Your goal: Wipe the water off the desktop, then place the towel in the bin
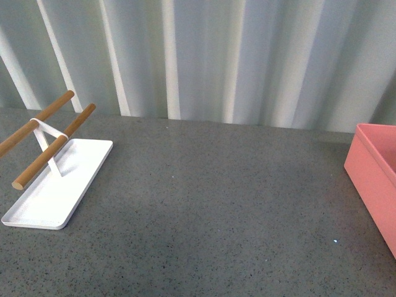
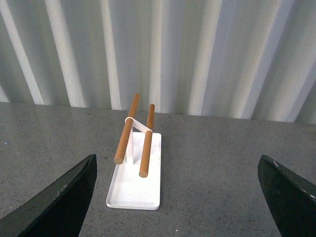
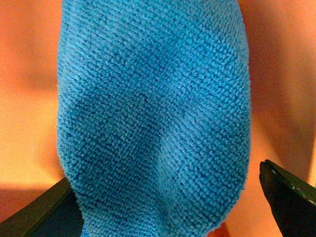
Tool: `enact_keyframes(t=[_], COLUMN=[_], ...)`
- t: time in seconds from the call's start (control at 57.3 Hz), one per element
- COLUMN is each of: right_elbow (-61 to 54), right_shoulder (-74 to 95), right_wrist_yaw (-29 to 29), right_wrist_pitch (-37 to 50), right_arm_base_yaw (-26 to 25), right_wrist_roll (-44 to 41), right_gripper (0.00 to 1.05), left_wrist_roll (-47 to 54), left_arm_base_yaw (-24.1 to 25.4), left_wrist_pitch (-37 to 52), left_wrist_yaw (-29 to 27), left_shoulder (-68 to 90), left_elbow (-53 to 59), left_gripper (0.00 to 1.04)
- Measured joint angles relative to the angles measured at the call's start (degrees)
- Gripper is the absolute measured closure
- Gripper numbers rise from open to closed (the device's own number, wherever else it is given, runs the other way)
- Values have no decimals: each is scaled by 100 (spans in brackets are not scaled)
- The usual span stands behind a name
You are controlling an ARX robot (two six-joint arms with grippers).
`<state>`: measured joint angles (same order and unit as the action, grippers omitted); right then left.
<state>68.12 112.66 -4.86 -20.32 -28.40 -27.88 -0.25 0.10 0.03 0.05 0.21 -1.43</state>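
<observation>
Blue and fluffy, the towel [image 3: 153, 118] fills almost all of the right wrist view, right in front of the camera. Two dark fingers [image 3: 289, 197] of the right gripper [image 3: 168, 207] show at its sides, spread wide. They do not pinch the towel. All around the towel is salmon-pink, so it looks like it is inside the bin [image 3: 29, 98] or just over it.

On the other arm, the left gripper [image 2: 177, 197] is wide open and holds nothing. Its fingers [image 2: 59, 197] hang over the desk [image 2: 222, 163], near the white tray [image 2: 133, 192] with two wooden rods [image 2: 126, 129].

From the front, one corner of the bin [image 1: 374, 167] sits at the right side of the desk [image 1: 210, 198], well apart from the tray [image 1: 43, 204]. No arm shows there, and I see no puddle.

I think the towel is soft, thick and floppy. It will bend and sag, and may be a bit heavy if wet. It cannot break. Pinching a thick fold should hold it best
</observation>
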Motion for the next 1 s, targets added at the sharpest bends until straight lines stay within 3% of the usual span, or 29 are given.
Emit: enact_keyframes(t=[0.14, 0.611, 0.716, 0.821, 0.995], right_elbow=[197, 1038, 876, 164, -1683], right_shoulder=[-109, -1189, -1596, -2446, -4621], right_wrist_yaw=[-155, -1762, -1930, -1523, -1974], right_wrist_pitch=[-149, -511, -13, 1023, 2216], right_arm_base_yaw=[87, 466, 507, 605, 850], right_wrist_roll=[208, 1154, 1233, 933, 863], right_gripper=[7, 7, 7, 7, 7], left_wrist_roll=[0, 0, 0, 0, 0], left_arm_base_yaw=[0, 0, 0, 0, 0], left_wrist_pitch=[0, 0, 0, 0, 0], left_wrist_yaw=[-2, 0, 0, 0, 0], left_shoulder=[0, 0, 0, 0, -2], left_elbow=[0, 0, 0, 0, 0], left_gripper=[7, 7, 7, 7, 7])
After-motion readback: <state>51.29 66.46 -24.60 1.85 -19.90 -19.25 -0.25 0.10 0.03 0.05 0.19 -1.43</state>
